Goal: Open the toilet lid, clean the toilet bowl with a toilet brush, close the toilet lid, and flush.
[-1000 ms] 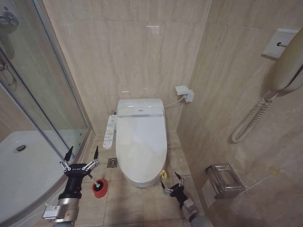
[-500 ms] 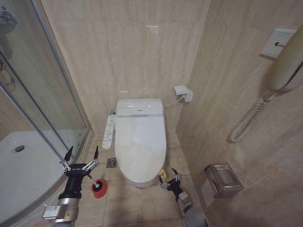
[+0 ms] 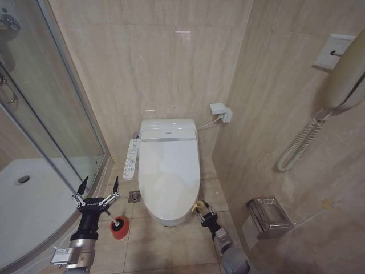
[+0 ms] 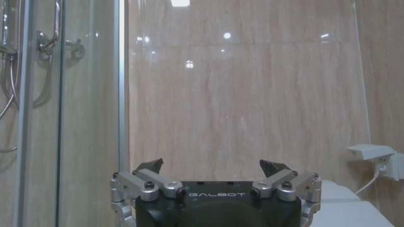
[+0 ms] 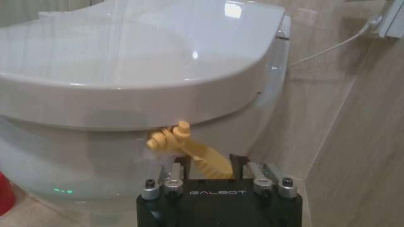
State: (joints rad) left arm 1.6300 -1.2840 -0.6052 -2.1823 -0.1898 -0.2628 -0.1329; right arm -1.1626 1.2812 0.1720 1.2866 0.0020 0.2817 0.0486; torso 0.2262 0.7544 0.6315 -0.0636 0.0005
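You see the toilet lid (image 3: 169,174) lying flat and closed over the toilet bowl (image 3: 165,216), in the middle of the head view against the back wall. The button panel (image 3: 131,159) stands out at the bowl's side, at about 9 o'clock from the lid.

Your right end effector (image 3: 201,206) is low at the front corner of the lid, at about 5 o'clock from the lid's middle. In the right wrist view the yellow tie (image 5: 187,148) hangs from under the lid's front edge and runs down between the two fingers (image 5: 181,162) of this end effector. The fingers are narrow, close on both sides of the tie, but you cannot tell if they already press it.

Your left end effector (image 3: 98,186) hovers in the air at about 8 o'clock from the lid, near the glass shower door (image 3: 51,108). Its fingers are wide apart and hold nothing; the left wrist view looks over them to the beige wall and the wall socket (image 4: 375,161).

The toilet brush (image 3: 119,226) stands on the floor tiles (image 3: 165,245) in its red holder, at about 7 o'clock from the bowl, just under the left end effector and apart from it. The floor drain (image 3: 135,196) lies between the holder and the bowl.
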